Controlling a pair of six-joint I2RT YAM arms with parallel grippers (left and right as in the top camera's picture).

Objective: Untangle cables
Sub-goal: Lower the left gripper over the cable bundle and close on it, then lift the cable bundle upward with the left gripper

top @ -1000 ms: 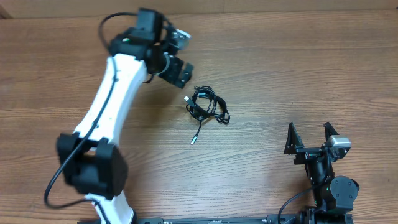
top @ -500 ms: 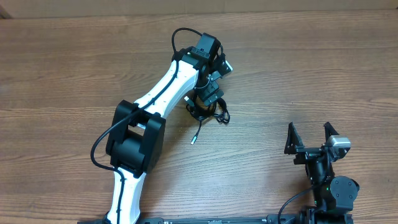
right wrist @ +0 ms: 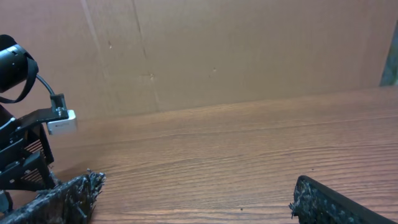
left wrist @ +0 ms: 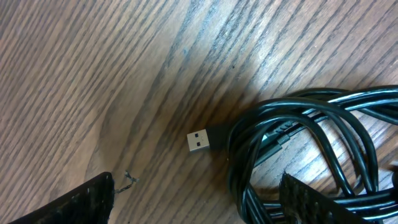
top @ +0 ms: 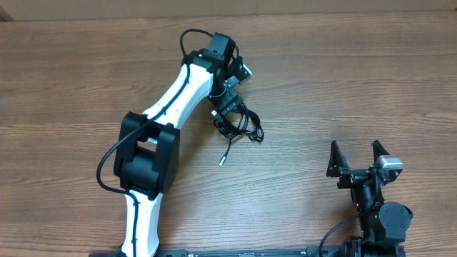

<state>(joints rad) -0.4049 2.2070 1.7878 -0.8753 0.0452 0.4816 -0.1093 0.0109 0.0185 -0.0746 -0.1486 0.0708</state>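
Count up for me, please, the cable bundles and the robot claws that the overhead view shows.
Cable bundle: 1
Claws: 2, the left claw and the right claw
Total: 3

The table (top: 343,78) is showing brown wood grain with a smooth, faintly shining finish. The cables (left wrist: 323,124) are gleaming as glossy black plastic sheathing, and one plug (left wrist: 199,141) is showing bright bare metal. The left arm (top: 182,89) is wearing a smooth white plastic shell with matt black joints. The pads (left wrist: 87,199) of the left gripper (left wrist: 196,186) are looking rough, black and frayed at the edges. The wall (right wrist: 217,50) is looking like matt brown cardboard
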